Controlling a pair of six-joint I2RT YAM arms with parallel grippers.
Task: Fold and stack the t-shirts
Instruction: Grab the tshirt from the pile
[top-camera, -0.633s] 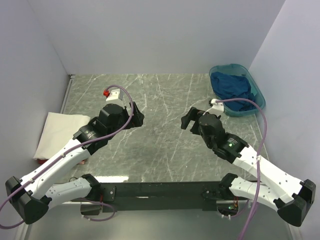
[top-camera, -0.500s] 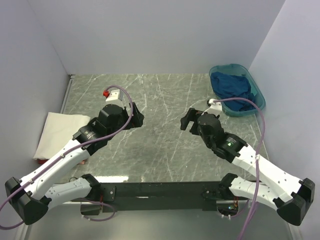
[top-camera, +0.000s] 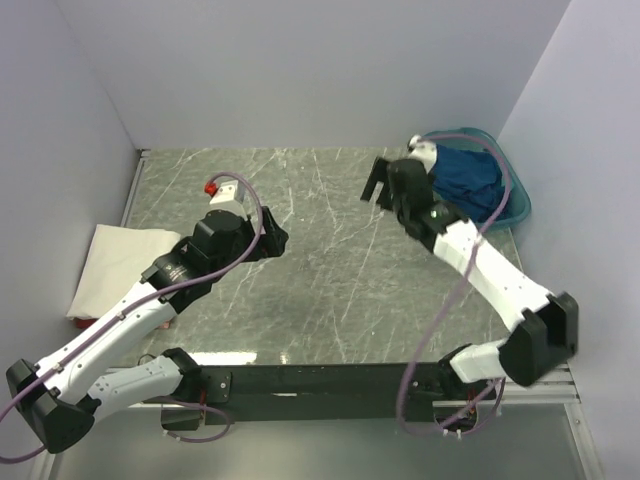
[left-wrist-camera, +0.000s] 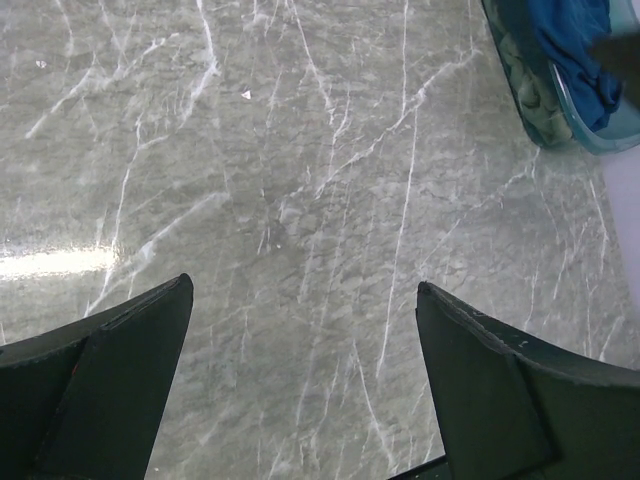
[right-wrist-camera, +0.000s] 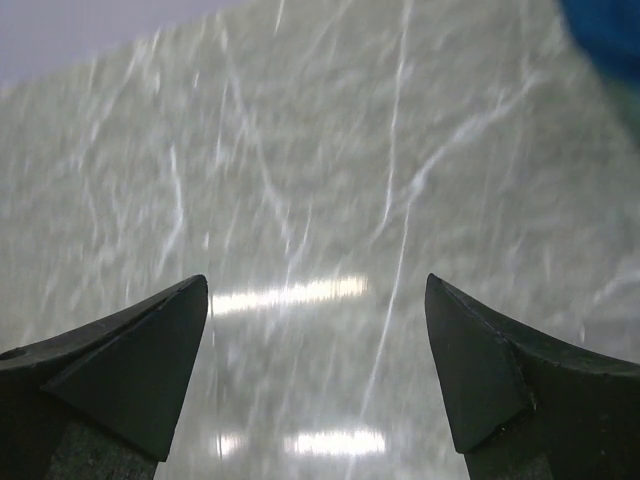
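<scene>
Right gripper (top-camera: 376, 182) hangs w/ jaws spread wide, nothing btw them, just beside the teal tub (top-camera: 517, 200), at the rim facing mid-table. Its wrist view is blurred and shows mostly marble beneath. Prob. reason: it is set to reach in for the navy t-shirt (top-camera: 462, 172), which lies bunched & unfolded inside the tub, filling most of it. The tub acts as the supply bin, so that shirt looks like the next one to pull out.

Cream-white t-shirt (top-camera: 118, 262) lies folded flat at the table (top-camera: 330, 300) edge farthest across from the tub. It is likely the start of the stack, parked there to keep out of the way of folding nearer the tub. Tan shirt: can't be made out.

Left gripper (top-camera: 277, 240) is also released & empty, well apart from the tub, over mid-table and pointing toward it; its wrist cam catches the tub's corner. It is prob. placed to take a share of the cloth once it's out.
</scene>
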